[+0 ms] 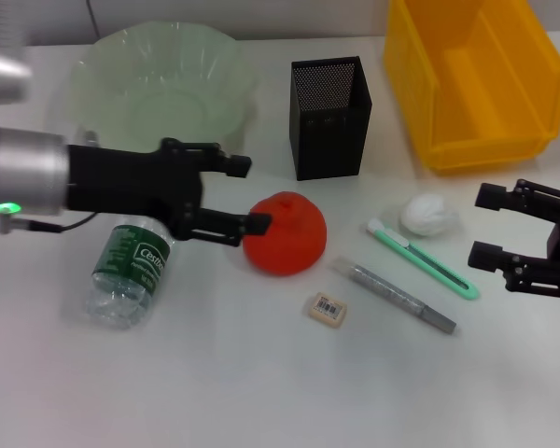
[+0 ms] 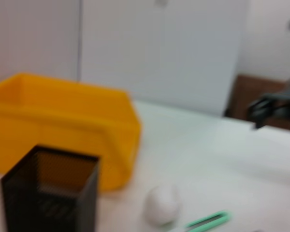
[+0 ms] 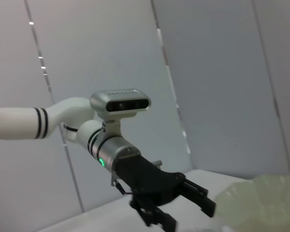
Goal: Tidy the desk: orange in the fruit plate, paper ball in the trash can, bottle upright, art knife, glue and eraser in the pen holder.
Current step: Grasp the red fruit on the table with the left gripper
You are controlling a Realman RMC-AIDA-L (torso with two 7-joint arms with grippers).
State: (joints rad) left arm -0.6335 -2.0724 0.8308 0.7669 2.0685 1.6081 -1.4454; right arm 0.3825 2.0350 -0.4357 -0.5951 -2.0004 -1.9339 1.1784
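Observation:
The orange [image 1: 286, 233] lies mid-table. My left gripper [image 1: 246, 194] is open just to its left, with one fingertip [image 1: 258, 222] at the orange's edge and nothing held. The bottle [image 1: 131, 271] lies on its side under the left arm. The paper ball [image 1: 427, 215], green art knife [image 1: 425, 259], grey glue stick [image 1: 397, 297] and eraser [image 1: 327, 308] lie on the table. My right gripper [image 1: 485, 225] is open and empty, right of the knife. The black pen holder [image 1: 329, 117], pale green fruit plate [image 1: 163, 79] and yellow trash can [image 1: 476, 79] stand at the back.
The left wrist view shows the trash can [image 2: 63, 125], the pen holder [image 2: 50, 193], the paper ball [image 2: 162, 205], the knife [image 2: 208, 221] and the far right gripper [image 2: 273, 108]. The right wrist view shows the left gripper [image 3: 183, 198] and the plate's rim [image 3: 261, 200].

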